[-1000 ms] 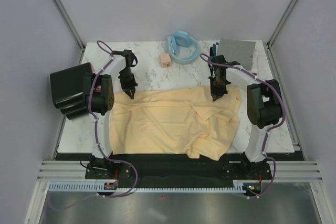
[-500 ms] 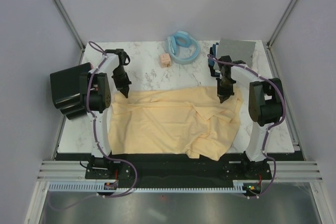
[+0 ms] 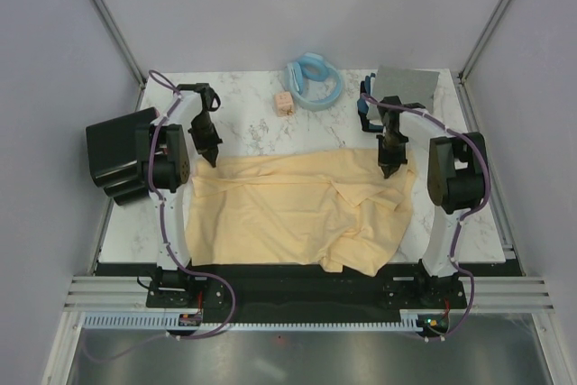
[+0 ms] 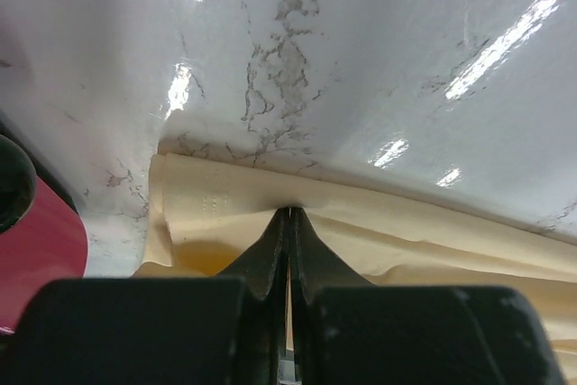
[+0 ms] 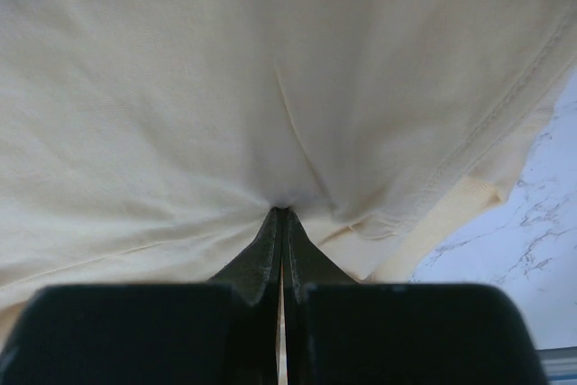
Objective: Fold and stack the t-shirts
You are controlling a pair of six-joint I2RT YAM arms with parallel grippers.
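The pale yellow-cream t-shirt lies rumpled across the marble desk. The left fingers are shut and sliding over the cloth near its far left corner, the right fingers likewise near its far right corner.

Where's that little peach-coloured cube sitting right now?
In the top view, the cube sits on the far middle of the marble table, just left of the light blue ring, beyond the yellow shirt.
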